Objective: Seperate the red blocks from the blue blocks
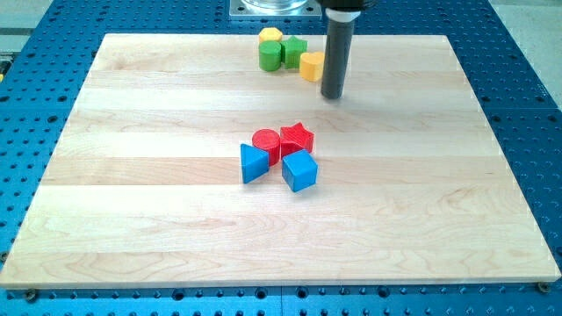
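Pale wooden board (421, 219) on blue perforated table (527, 79)

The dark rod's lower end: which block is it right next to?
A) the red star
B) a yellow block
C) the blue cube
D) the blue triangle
B: my tip stands just to the view's right of the yellow block, far above the red and blue cluster.

Pale wooden table (176, 246) with visible grain, resting on a blue perforated metal base (527, 53) dotted with rows of small holes. Near the view's top edge of the table, four small blocks bunched together: yellow hexagonal block (270, 36) at the back, green cylinder (270, 55) just in front of it, green block (293, 50) of unclear shape touching alongside, and another yellow block (312, 65) at the cluster's right end. Silver metal fitting (274, 8) partly visible beyond the table's top edge.
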`<control>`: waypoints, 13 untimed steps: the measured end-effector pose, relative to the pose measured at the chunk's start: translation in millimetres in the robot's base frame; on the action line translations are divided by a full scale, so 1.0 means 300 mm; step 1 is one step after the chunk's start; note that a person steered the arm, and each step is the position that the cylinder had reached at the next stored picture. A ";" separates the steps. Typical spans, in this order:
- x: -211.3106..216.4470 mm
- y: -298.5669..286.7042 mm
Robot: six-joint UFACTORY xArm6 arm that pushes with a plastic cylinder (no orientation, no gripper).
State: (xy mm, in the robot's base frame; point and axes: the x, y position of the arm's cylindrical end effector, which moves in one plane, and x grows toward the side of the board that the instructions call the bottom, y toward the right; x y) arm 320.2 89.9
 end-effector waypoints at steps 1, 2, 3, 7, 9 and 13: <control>-0.079 -0.060; -0.078 -0.144; -0.078 -0.174; 0.281 -0.558; 0.308 -0.654; 0.355 -0.593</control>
State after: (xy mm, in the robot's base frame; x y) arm 426.7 -88.2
